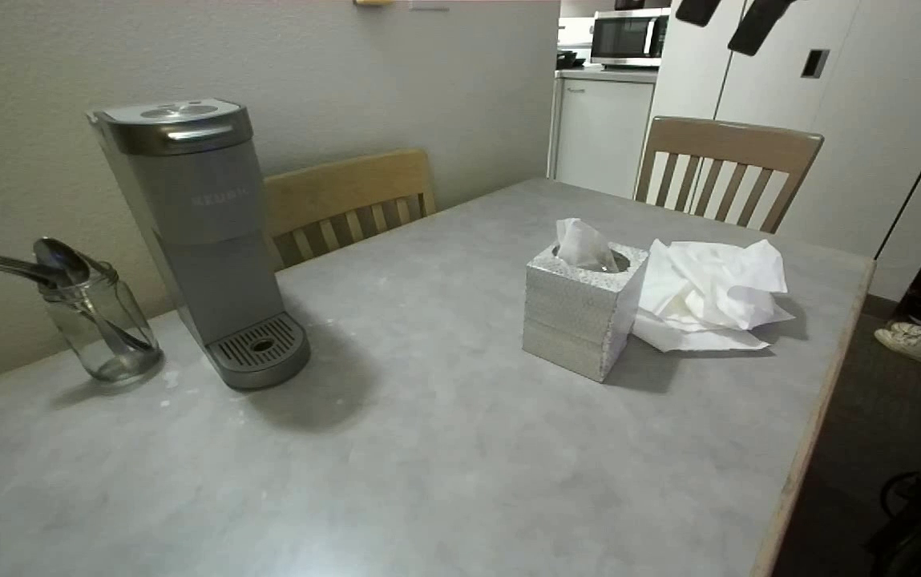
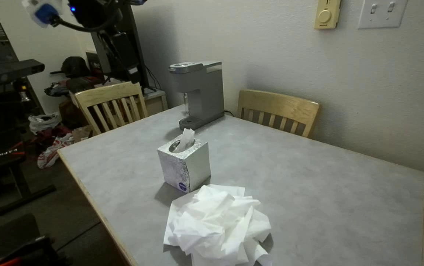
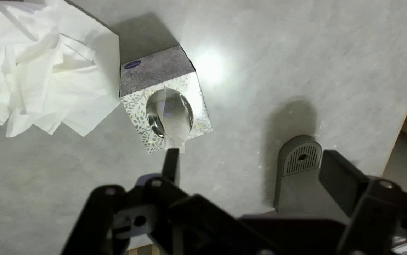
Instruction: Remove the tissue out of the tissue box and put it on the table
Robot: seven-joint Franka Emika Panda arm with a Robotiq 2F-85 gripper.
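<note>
Coffee maker [image 1: 208, 228] over by the left-hand edge of the desk [image 1: 428, 465]. Next, the tissue box [image 1: 568, 316], the tissue [image 1: 582, 244] poking out of its top, tilting slightly toward the coffee maker. Just beside it, toward the right-hand corner, a heap of crumpled tissues [image 1: 712, 288]. And up above, the claw [image 1: 716, 35]: jaws wide apart, nothing held. From here, the tissue lies below it and to the left; how far down, I can't fairly judge. A descent looks due.
</note>
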